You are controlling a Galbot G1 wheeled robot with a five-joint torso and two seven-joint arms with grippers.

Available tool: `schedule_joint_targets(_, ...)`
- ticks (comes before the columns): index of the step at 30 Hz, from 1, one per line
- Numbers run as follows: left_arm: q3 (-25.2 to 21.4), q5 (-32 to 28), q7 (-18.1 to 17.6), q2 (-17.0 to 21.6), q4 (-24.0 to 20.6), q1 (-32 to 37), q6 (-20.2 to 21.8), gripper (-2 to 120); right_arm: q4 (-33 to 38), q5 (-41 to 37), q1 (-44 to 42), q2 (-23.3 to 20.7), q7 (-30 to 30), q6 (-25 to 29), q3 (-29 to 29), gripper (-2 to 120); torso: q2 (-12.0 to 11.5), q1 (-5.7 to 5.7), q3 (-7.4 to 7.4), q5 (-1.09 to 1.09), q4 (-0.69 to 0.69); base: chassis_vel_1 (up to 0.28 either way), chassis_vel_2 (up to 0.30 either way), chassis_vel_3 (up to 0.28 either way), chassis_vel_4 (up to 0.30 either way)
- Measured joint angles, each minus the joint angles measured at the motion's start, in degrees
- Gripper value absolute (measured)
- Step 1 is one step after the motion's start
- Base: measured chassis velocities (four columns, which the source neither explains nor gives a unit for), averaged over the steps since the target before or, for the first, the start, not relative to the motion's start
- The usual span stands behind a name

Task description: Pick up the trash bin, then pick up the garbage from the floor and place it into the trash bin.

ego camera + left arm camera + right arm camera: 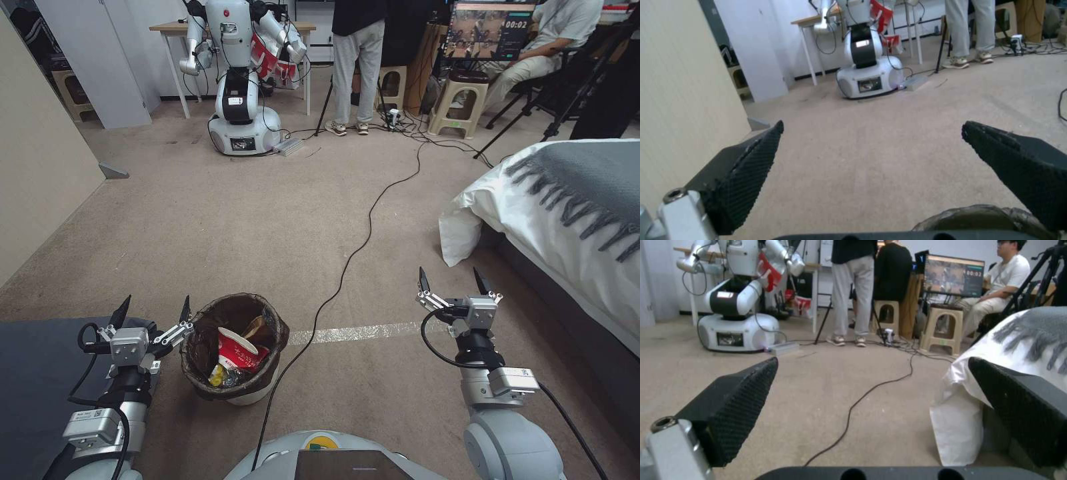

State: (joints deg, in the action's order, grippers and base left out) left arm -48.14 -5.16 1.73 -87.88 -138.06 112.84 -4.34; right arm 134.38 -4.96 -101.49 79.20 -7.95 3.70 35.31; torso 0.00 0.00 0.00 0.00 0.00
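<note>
The trash bin (260, 390), a small white pail with a dark brown bag over its rim, stands on the tan carpet floor (267, 220) in front of my base. Garbage lies inside it: a crushed red-and-white paper cup (237, 350) and a yellow wrapper (216, 377). My left gripper (155, 308) is open and holds nothing; its inner finger is close beside the bin's left rim. In the left wrist view the left gripper (872, 125) points over bare carpet, with the bin's rim (982, 215) low beside one finger. My right gripper (450, 280) (872, 361) is open to the bin's right, above the carpet.
A black cable (347, 260) runs across the carpet past the bin. A strip of shiny tape (347, 332) lies between the grippers. A bed (567, 220) with white cover and grey blanket fills the right. A dark mat (40, 373) and a wall (33, 167) are left. Another robot (240, 100) stands behind.
</note>
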Motion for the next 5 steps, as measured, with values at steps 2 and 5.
schedule_joint_targets(2, 0.0, -0.01, -0.01, 0.0, 0.01, 0.0, 0.01, 100, 0.0, -0.01, 0.0, 0.0, 0.0, 0.0, 0.0, 100, 0.0, 0.0, 0.0, 0.0, 0.0, 0.0, 0.0, 0.0, 0.0)
schedule_joint_targets(5, 0.0, -0.02, -0.02, 0.01, 0.01, 0.0, 0.02, 100, 0.0, -0.01, 0.01, 0.0, -0.01, -0.01, 0.0, 100, 0.0, 0.0, 0.0, 0.0, 0.0, 0.0, 0.0, 0.0, 0.0)
